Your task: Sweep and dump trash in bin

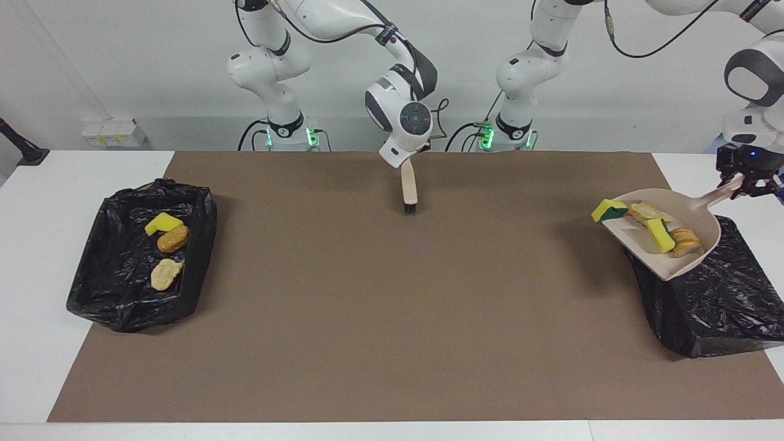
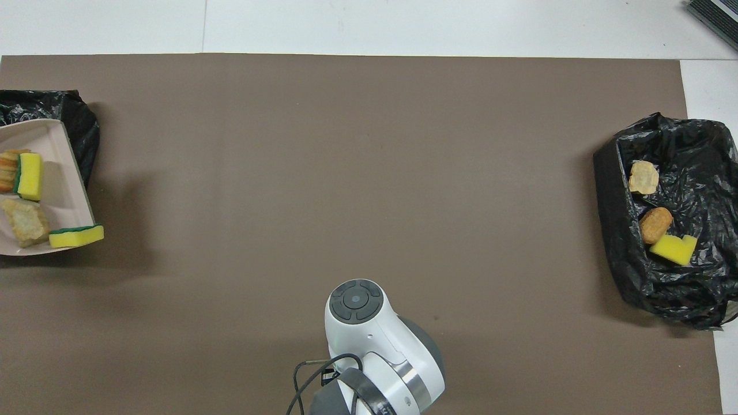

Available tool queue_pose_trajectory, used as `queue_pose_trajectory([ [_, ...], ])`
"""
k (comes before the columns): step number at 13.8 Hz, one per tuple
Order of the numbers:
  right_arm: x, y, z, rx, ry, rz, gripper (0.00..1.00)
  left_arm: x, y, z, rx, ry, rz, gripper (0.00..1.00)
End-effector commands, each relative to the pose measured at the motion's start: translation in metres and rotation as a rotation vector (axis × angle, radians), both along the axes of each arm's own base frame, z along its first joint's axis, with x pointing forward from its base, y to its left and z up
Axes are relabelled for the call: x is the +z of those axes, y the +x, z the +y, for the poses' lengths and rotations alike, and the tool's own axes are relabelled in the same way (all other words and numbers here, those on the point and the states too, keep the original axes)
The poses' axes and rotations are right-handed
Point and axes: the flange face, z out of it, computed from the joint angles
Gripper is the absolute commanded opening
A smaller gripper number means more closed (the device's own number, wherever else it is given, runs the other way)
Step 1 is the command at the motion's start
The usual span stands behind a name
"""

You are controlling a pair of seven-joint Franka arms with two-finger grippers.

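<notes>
My left gripper (image 1: pixel 748 181) is shut on the handle of the beige dustpan (image 1: pixel 692 211) and holds it raised and tilted over the black-bagged bin (image 1: pixel 723 306) at the left arm's end. In the pan lie a green-topped yellow sponge piece (image 1: pixel 609 210) at the lip, a second yellow sponge (image 1: pixel 660 235) and two bread-like pieces (image 1: pixel 647 211) (image 1: pixel 685 241). The pan also shows in the overhead view (image 2: pixel 55 193). My right gripper (image 1: pixel 404 162) is shut on the brush (image 1: pixel 409 191), which is held low and slanting over the mat near the robots' edge.
A second black-bagged bin (image 1: pixel 122 282) at the right arm's end holds a yellow sponge chunk (image 1: pixel 163 223) and two tan-brown pieces (image 1: pixel 173 239) (image 1: pixel 165 274). It also shows in the overhead view (image 2: pixel 692 282). The brown mat (image 1: pixel 392 306) covers the table's middle.
</notes>
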Motion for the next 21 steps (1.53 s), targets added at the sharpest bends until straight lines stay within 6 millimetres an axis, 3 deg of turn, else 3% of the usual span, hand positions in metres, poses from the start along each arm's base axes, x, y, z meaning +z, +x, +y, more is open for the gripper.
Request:
queue_pose_trajectory([
  [1,-0.002,-0.020,0.003,-0.023,0.002,-0.029,0.00,0.000,0.009,0.045,0.007,0.042,0.000,0.00],
  [3,-0.010,-0.027,0.010,-0.003,0.008,-0.032,0.00,-0.004,0.012,0.068,0.023,0.071,0.009,0.00],
  [4,-0.010,-0.026,0.011,-0.003,0.009,-0.030,0.10,-0.005,0.014,0.076,0.034,0.069,0.007,0.00],
  [5,-0.009,-0.024,0.012,0.002,0.002,-0.033,0.99,-0.001,0.015,0.079,0.039,0.068,0.003,0.00],
  [10,0.019,0.047,-0.011,-0.089,0.040,-0.052,1.00,0.001,0.021,0.089,0.067,0.035,-0.008,0.00],
  [13,0.030,0.119,-0.044,-0.137,0.064,-0.098,1.00,0.009,0.029,0.110,0.093,0.017,-0.023,0.00],
  [17,0.058,0.198,-0.115,-0.142,0.122,-0.156,1.00,0.008,0.040,0.135,0.028,0.023,-0.035,0.00],
  [21,0.086,0.248,-0.194,0.005,0.143,-0.273,1.00,0.010,0.057,0.146,-0.124,0.098,-0.062,0.00],
])
